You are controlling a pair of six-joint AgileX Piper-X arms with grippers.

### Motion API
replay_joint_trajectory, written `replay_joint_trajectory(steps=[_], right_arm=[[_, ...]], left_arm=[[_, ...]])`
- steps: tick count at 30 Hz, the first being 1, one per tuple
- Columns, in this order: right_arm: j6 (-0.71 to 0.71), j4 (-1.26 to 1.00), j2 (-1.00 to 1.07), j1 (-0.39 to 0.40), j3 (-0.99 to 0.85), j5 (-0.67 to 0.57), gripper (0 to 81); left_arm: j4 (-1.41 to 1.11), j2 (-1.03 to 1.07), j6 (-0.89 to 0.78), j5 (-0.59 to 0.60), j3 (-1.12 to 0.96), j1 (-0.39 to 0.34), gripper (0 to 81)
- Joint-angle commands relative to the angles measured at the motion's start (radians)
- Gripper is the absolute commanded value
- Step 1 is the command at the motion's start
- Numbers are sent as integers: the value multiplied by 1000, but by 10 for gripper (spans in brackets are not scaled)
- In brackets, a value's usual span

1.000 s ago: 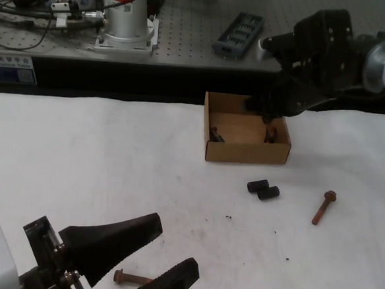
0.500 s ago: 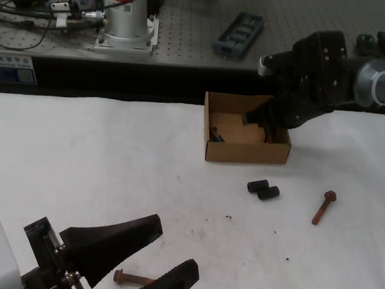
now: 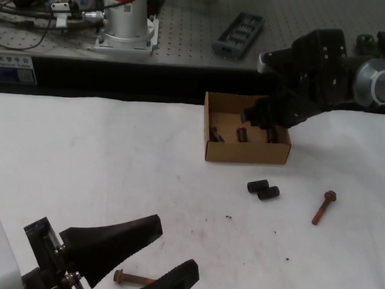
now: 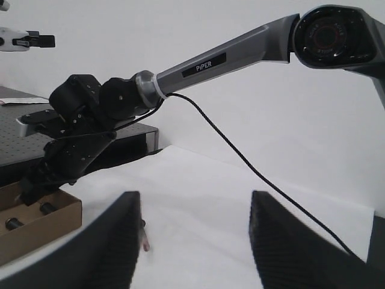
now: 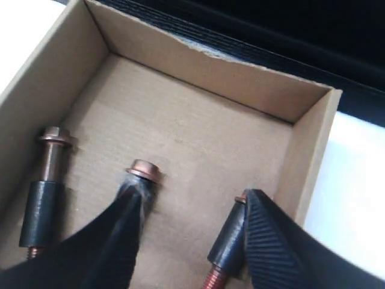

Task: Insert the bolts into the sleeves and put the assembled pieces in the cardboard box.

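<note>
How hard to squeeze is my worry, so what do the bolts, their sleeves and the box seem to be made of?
Bolts: metal, with a coppery or rusty-brown finish and a dull sheen on the flanged heads.
Sleeves: smooth matte black; could be rubber, plastic or blackened metal, the look leaves it open.
Cardboard box: plain brown corrugated board, with a faintly ribbed floor and a frayed rim.

white lettering (image 4: 205, 62) stands on a dark strip along the grey forearm of the right arm (image 4: 252, 41). a pale blue label (image 3: 9, 67) with small characters sits on the dark front edge of the rear bench (image 3: 131, 74), too small to read.
</note>
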Motion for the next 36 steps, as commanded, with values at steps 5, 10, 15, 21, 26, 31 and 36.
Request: replay_joint_trajectory(steps=[5, 10, 15, 21, 26, 31, 36], right_arm=[[23, 73, -175, 19, -14, 10, 389], [29, 249, -301, 26, -14, 10, 389], [60, 446, -410, 26, -14, 64, 389], [38, 628, -538, 26, 47, 143, 389], [49, 583, -691, 26, 235, 145, 389], [121, 450, -915, 23, 498, 145, 389], [226, 310, -1146, 27, 735, 79, 389]], left_arm=[[0, -10, 19, -29, 0, -4, 398], [7, -10, 19, -52, 0, -4, 398], [14, -10, 19, -72, 0, -4, 398], [14, -10, 19, -72, 0, -4, 398], [25, -10, -2, -72, 0, -4, 398], [194, -10, -98, -72, -34, -4, 398], [431, -10, -98, -72, -126, -4, 398]])
